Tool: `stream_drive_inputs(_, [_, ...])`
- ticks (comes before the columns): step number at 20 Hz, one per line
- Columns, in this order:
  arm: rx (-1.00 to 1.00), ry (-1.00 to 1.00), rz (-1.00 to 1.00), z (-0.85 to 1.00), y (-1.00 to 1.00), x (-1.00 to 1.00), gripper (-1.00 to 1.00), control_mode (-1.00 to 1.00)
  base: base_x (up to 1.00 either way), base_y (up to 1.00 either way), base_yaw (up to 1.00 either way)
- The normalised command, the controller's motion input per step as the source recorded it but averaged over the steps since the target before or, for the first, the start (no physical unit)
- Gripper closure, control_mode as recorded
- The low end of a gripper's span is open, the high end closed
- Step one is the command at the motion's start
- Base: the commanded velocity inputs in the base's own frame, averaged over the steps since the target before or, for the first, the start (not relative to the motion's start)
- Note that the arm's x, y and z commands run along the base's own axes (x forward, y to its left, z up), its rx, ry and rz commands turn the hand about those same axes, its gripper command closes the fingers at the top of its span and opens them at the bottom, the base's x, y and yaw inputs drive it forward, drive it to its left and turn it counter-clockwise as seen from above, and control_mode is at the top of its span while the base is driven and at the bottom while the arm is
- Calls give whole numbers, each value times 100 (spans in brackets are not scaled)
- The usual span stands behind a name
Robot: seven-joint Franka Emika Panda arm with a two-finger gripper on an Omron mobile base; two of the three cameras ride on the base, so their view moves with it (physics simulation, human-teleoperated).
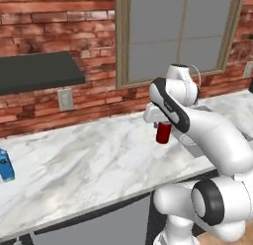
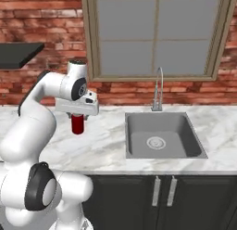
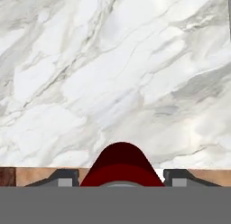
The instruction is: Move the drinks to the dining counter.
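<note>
Tool (image 2: 77, 117) grips can (image 2: 77, 124) (above worktop (image 2: 106, 145), beside sink (image 2: 162, 141)).

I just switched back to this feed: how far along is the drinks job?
Nothing looks delivered yet. In hand: the red can hangs in the tool, lifted above the marble worktop left of the sink. Left: carry it to the dining counter, then fetch the blue carton, standing at the worktop's far left edge.
</note>
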Motion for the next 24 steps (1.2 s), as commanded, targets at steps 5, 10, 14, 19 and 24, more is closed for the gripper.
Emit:
stream_drive_inputs(5, [0, 0, 0, 0, 0, 0, 100, 100, 6, -100, -58])
stream_drive_inputs(10, [0, 0, 0, 0, 0, 0, 100, 100, 7, -100, -64])
stream_drive_inputs(14, [0, 0, 0, 0, 0, 0, 100, 100, 5, -100, -68])
stream_drive_inputs(19, [0, 0, 0, 0, 0, 0, 100, 100, 7, -100, -71])
stream_drive_inputs(24, [0, 0, 0, 0, 0, 0, 100, 100, 32, -89, -63])
